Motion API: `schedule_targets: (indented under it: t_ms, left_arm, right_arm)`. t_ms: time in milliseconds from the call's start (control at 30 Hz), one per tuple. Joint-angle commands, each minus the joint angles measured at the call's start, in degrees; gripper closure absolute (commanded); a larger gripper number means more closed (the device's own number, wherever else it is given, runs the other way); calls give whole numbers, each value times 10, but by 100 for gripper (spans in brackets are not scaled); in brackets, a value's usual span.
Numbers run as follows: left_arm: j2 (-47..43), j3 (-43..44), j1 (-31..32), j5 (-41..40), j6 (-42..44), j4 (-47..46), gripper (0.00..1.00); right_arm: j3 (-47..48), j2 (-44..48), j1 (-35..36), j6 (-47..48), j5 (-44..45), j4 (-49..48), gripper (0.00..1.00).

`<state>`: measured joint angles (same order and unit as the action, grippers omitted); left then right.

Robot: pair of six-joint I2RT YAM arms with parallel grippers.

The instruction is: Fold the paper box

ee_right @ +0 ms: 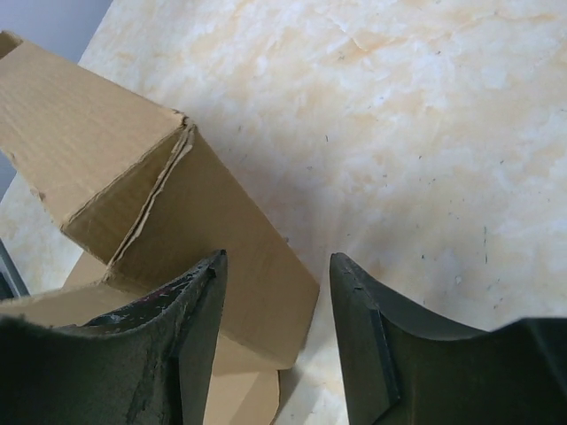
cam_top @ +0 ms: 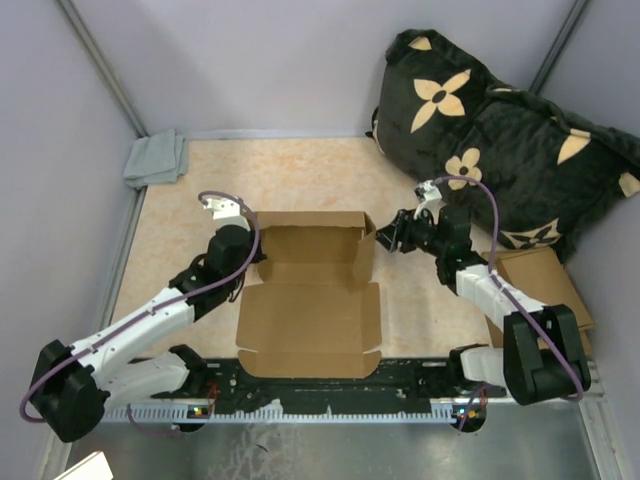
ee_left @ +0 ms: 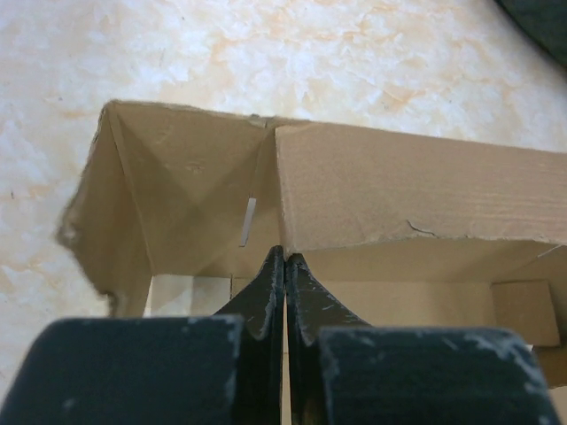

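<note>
The paper box (cam_top: 312, 300) lies mid-table, brown and unprinted. Its back walls stand up and its wide lid panel lies flat toward the arms. My left gripper (cam_top: 252, 248) is at the box's left wall. In the left wrist view its fingers (ee_left: 284, 257) are shut, tips against the lower edge of a raised inner flap (ee_left: 399, 195). My right gripper (cam_top: 385, 238) hovers at the box's right end. In the right wrist view it (ee_right: 278, 257) stands open, one finger (ee_right: 190, 310) over the box's side flap (ee_right: 221, 230), the other over bare table; nothing is gripped.
A black pillow with tan flowers (cam_top: 500, 140) fills the back right corner. A stack of smaller flat cardboard pieces (cam_top: 545, 285) lies under the right arm. A grey cloth (cam_top: 156, 158) sits at the back left. Walls close in the table's sides.
</note>
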<state>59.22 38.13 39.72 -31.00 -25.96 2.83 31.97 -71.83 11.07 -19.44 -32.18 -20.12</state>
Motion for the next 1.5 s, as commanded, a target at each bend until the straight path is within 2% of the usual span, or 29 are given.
schedule_targets:
  t_ms: [0, 333, 667, 933, 1100, 1467]
  left_arm:
    - [-25, -54, -1, 34, -16, -37, 100]
    - [-72, -110, 0, 33, -28, -51, 100]
    - [-76, -105, 0, 37, -22, -43, 100]
    - [-74, -103, 1, 38, -23, -43, 100]
    - [-74, -103, 0, 41, -25, -41, 100]
    - [-72, -106, 1, 53, -25, -47, 100]
  right_arm:
    - [-21, 36, 0, -11, 5, -15, 49]
    - [-64, 102, 50, 6, 44, 13, 48]
    - [-111, 169, 78, 16, 81, 21, 42]
    - [-139, 225, 102, 8, 94, 16, 43]
    - [-137, 225, 132, 9, 114, 12, 43]
    - [-117, 144, 226, 40, 273, -45, 43]
